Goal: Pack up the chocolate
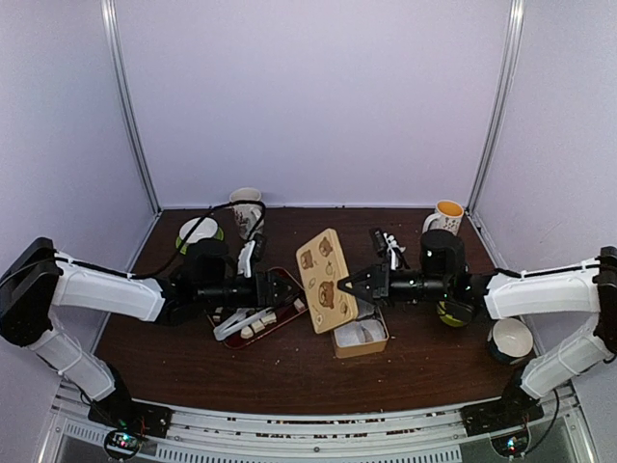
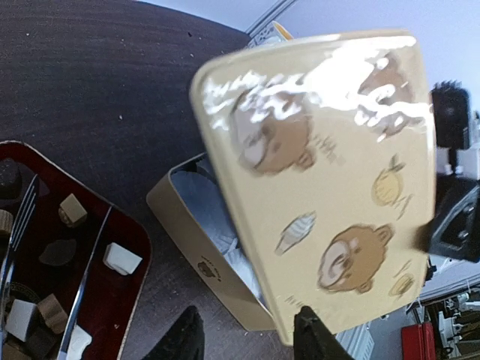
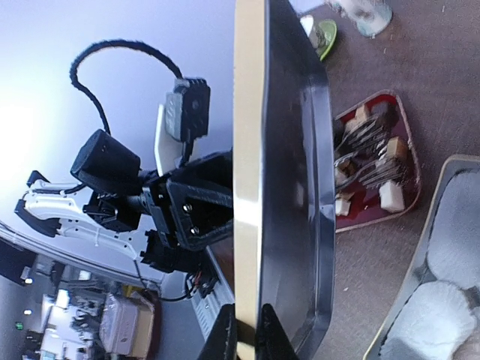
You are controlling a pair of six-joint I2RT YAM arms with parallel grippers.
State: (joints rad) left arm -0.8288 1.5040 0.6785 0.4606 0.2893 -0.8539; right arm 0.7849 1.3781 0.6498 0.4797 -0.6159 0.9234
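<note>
Lid stands on edge, tilted, over the left rim of the tin, bear print facing left. Right gripper is pinching the lid's rim, one finger on each face. Left gripper is spread with nothing between its fingers. It sits just beside the lid's left edge; contact cannot be confirmed.

Tin is open, near centre, lined with white paper cups; no piece is seen in it. Chocolate, white and brown pieces, lies in the red tray just left of the tin, under the left arm, with tongs among the pieces.

Assessment: the step in hand is getting the lid clear of the tin. Packing proper appears not begun.

Recommendations:
- Carry the lid to bare table away from the tin, and well apart from the mug at far right.
- Lower it until an edge rests before letting go. A rim pinch on a glossy lid may let it swing.
- Keep the left gripper back during the move to avoid a knock.
- Do not drag the lid across the tin's rim, since the tin looks light and could shift.
</note>
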